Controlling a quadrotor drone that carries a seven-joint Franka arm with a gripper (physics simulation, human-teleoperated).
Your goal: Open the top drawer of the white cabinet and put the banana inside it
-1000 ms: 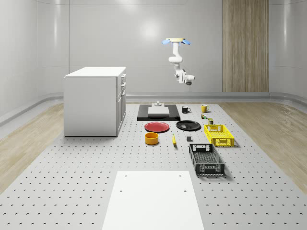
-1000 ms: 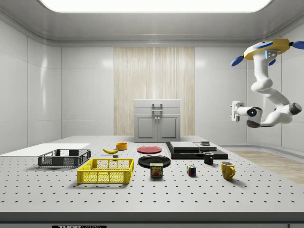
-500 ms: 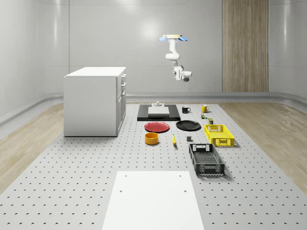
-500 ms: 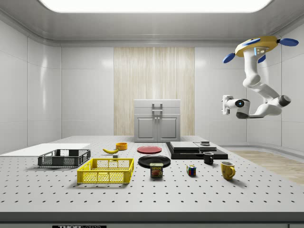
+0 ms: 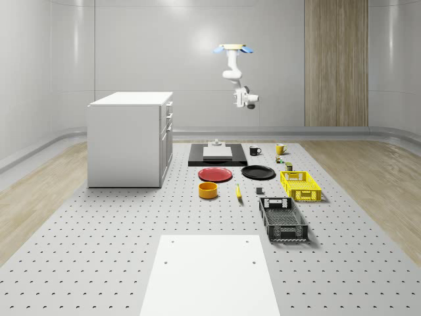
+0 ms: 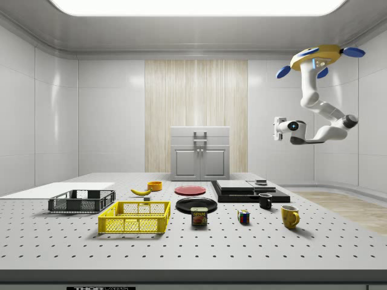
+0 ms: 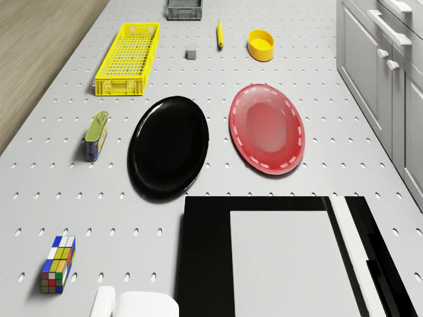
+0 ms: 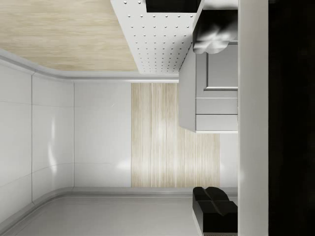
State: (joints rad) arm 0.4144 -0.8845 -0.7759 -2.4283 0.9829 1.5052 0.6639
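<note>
1 drone (image 5: 231,48) hovers, gripper (image 6: 277,128) above tray (image 6: 242,192).

The drone (image 6: 319,58) hovers high in the air, its blue rotors tilted. The arm (image 6: 320,112) hangs from its underside, drops toward six o'clock, bends at the elbow and doubles back. The wrist lies level, with the gripper (image 6: 276,128) aimed toward nine o'clock in the side view, holding nothing.
</note>
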